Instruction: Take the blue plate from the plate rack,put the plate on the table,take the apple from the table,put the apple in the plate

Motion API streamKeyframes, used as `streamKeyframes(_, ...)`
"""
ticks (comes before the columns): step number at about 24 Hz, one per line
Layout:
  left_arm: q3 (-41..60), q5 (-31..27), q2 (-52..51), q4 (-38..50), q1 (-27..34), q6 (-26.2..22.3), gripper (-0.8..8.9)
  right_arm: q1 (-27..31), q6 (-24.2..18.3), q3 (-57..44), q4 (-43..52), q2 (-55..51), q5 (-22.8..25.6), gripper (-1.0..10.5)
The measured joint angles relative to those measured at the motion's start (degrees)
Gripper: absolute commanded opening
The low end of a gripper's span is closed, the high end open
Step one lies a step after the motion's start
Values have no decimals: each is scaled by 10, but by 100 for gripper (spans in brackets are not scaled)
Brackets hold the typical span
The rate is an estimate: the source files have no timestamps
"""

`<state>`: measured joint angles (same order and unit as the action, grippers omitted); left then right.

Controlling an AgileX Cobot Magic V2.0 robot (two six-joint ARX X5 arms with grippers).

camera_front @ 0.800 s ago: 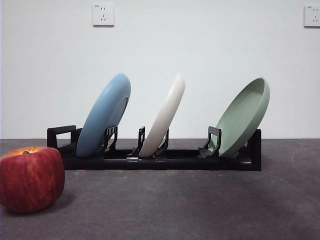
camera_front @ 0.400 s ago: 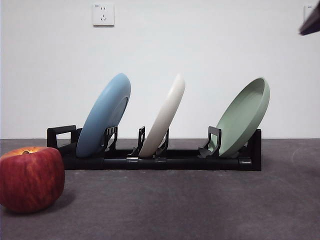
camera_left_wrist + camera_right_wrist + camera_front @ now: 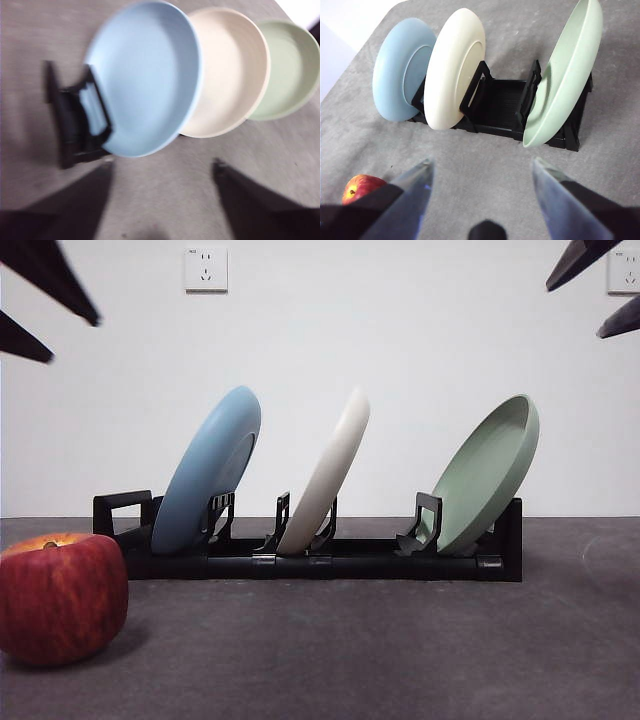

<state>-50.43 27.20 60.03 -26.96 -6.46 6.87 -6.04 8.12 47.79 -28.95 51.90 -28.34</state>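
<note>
Three plates, blue plate [image 3: 207, 470] included, lean in plate rack [image 3: 320, 562].

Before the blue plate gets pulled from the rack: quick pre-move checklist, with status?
1. Blue plate seated in the plate rack, leaning: ok.
2. Left pincer open, empty, to the left of it: ok.
3. Right pincer open, empty: ok.
4. Cream plate beside it, gap between the two: ok.
5. Apple on the table, apart from the rack: ok.
6. Rack fixed to the table: cannot tell.
</note>
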Motion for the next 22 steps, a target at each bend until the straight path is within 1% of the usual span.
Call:
streamKeyframes(3,-63,0,62,-7,-37,0,409,0,0,0,0,0,0,348)
streamKeyframes(5,-127,0,110,-19,-58,0,408,0,0,0,0,0,0,348)
streamKeyframes(9,-258,0,213,-53,-79,-4,408,0,0,0,-1,0,0,348)
streamKeyframes(11,-305,0,263,-60,-84,-4,404,0,0,0,-2,0,0,348)
streamKeyframes(14,-336,-1,323,-61,-90,-4,404,0,0,0,-2,0,0,348)
streamKeyframes(19,-337,-12,387,-43,-95,-4,402,0,0,0,-2,0,0,347)
streamKeyframes(20,-337,-18,393,-42,-96,-4,375,0,0,0,-2,0,2,347)
streamKeyframes(21,-337,-24,396,-41,-98,-4,280,0,0,0,-2,0,3,347)
streamKeyframes(22,-337,-28,397,-39,-100,-4,156,0,0,0,-2,0,3,347)
